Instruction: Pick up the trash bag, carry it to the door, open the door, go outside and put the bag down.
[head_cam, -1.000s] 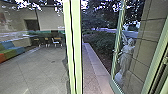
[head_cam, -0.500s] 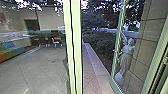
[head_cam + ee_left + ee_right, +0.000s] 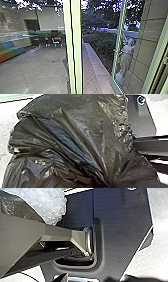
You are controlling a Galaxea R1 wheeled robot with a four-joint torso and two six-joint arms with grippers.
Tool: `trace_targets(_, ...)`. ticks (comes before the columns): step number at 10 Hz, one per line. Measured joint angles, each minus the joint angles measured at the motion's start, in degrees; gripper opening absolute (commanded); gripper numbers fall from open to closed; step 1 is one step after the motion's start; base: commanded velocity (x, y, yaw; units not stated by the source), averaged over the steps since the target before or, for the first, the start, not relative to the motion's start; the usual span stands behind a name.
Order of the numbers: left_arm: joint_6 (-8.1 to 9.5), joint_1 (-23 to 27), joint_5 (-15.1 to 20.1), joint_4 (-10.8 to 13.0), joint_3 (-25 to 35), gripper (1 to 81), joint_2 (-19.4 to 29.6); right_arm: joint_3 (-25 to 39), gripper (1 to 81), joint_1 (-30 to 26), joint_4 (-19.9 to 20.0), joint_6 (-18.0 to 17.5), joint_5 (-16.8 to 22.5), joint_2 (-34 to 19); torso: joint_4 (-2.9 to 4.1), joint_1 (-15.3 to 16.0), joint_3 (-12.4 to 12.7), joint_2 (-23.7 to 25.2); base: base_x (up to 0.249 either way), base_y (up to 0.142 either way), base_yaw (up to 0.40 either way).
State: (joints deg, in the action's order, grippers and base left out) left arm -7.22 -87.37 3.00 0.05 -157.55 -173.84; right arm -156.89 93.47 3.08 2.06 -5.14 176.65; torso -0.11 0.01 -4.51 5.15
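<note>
1 black trash bag point(image 3: 67, 139) bunches near the left fingers — whether apart or clamped, I can't tell.

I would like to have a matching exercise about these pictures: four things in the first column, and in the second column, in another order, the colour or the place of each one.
1. trash bag
2. statue
3. block seating
4. frame post

A. pale green, near the middle of the head view
B. blue, green and orange
C. black and creased
D. whitish, toward the right of the head view

Right pairs: 1-C, 2-D, 3-B, 4-A
</note>
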Motion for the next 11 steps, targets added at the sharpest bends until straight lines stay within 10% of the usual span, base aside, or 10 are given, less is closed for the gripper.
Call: trace_targets(11, 0.0, 0.02, -0.02, 0.13, -0.35, 1.0, -0.33, -0.16, 81.1, -0.59, 0.05, -0.11, -0.37, 0.02, 0.0, 0.0, 0.0, 0.0, 0.0, -0.094, 0.0)
